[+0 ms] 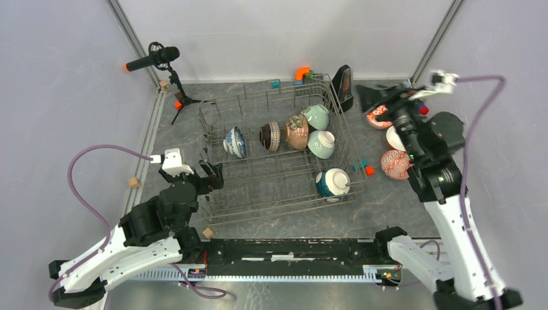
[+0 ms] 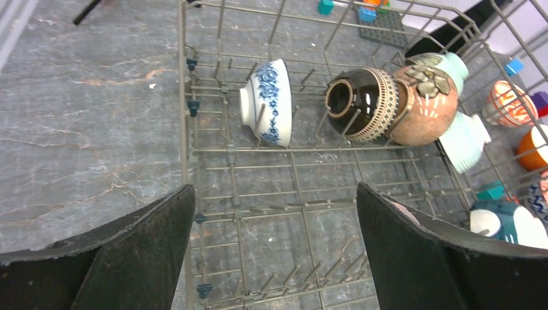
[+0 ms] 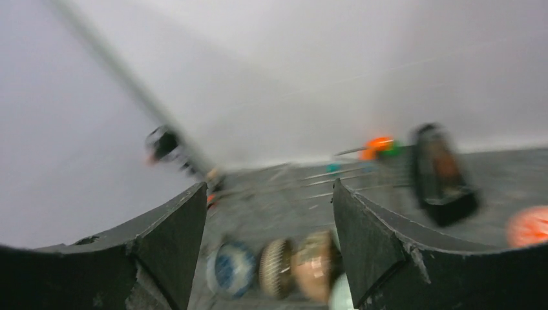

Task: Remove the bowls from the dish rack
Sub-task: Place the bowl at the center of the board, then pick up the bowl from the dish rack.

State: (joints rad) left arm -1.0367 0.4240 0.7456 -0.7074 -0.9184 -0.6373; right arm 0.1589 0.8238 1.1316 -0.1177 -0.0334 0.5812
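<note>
Jaws first: both of my pairs stand apart with nothing between them. My left gripper (image 2: 274, 192) hangs spread wide over the left side of the dish rack (image 1: 278, 194), toward its near end, with only bare wire and tines below the fingers. My right gripper (image 3: 269, 187) is parted too, up at the far right of the table (image 1: 381, 206), and its wrist view is badly smeared. Six bowls sit in the rack. The blue-white bowl (image 2: 268, 101) stands on edge between tines. To its right the dark striped bowl (image 2: 362, 103) touches the tan bowl (image 2: 426, 110), and the mint green bowl (image 1: 316, 117) sits behind that one. A second pale green bowl (image 1: 322, 144) is just beside the tan one, and the teal bowl with white base (image 1: 333, 183) sits alone at the near right corner. Three bowls are outside, on the table right of the rack beside my right arm: the red-floral bowl (image 1: 378, 117), the plain white bowl (image 1: 394, 137), which the arm partly hides, and the red-lattice bowl (image 1: 394, 164).
</note>
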